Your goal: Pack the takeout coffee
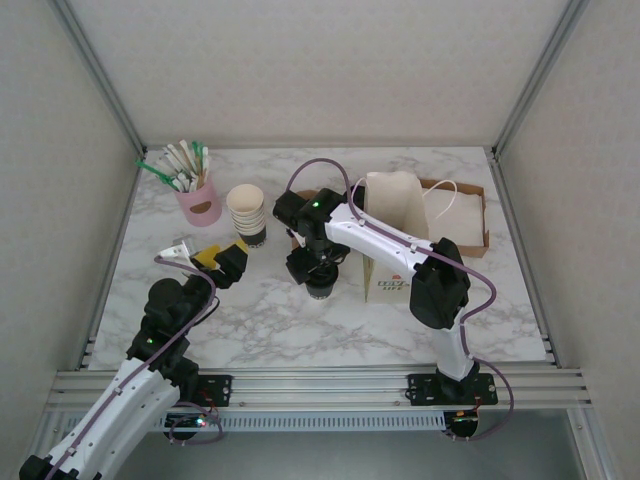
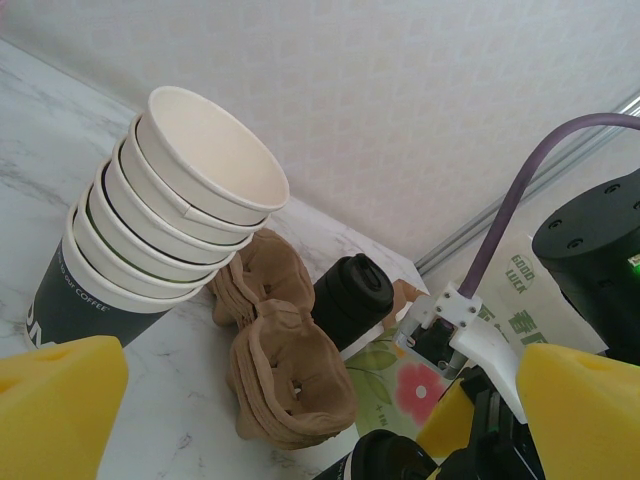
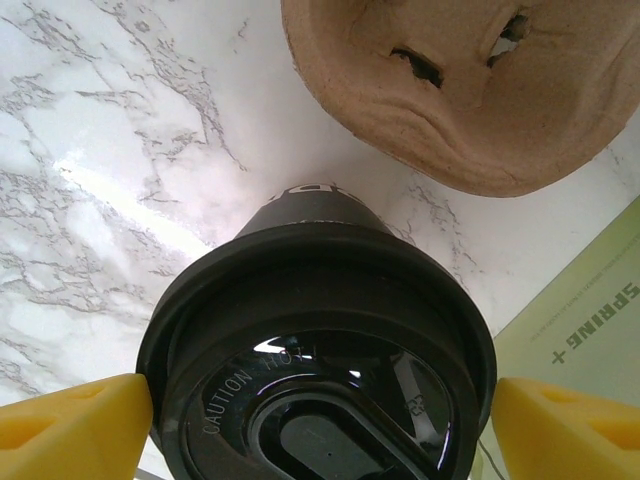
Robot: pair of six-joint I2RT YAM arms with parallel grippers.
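— So, where is the takeout coffee (image 3: 318, 330) sitting?
— Mid-worktop, upright, just left of the paper bag (image 1: 395, 240). Your right gripper (image 3: 322, 415) straddles it from above. The yellow pads meet the lid rim on both sides, so I read it as clamped on the cup.

— How will it handle?
— My judgement: light unless filled. The paper wall is soft and dents under a squeeze. The plastic lid is stiffer but slick, and could pop off. Take it gently, just under the lid rim, and keep it upright.

— And the left gripper (image 2: 320, 400)?
— Your fingers are spread wide with nothing between them, toward the worktop's left edge.

— Containers?
— The bag stands with its mouth up; I can't tell what is inside. The pulp carriers (image 2: 285, 370) have empty wells. The cup stack (image 2: 170, 220) is nested and lidless, and its top cup is empty. The pink holder (image 1: 188, 205), near the far left corner, is full of stirrers. The cardboard tray (image 1: 486, 215), at the far right, holds something white that I can't identify.
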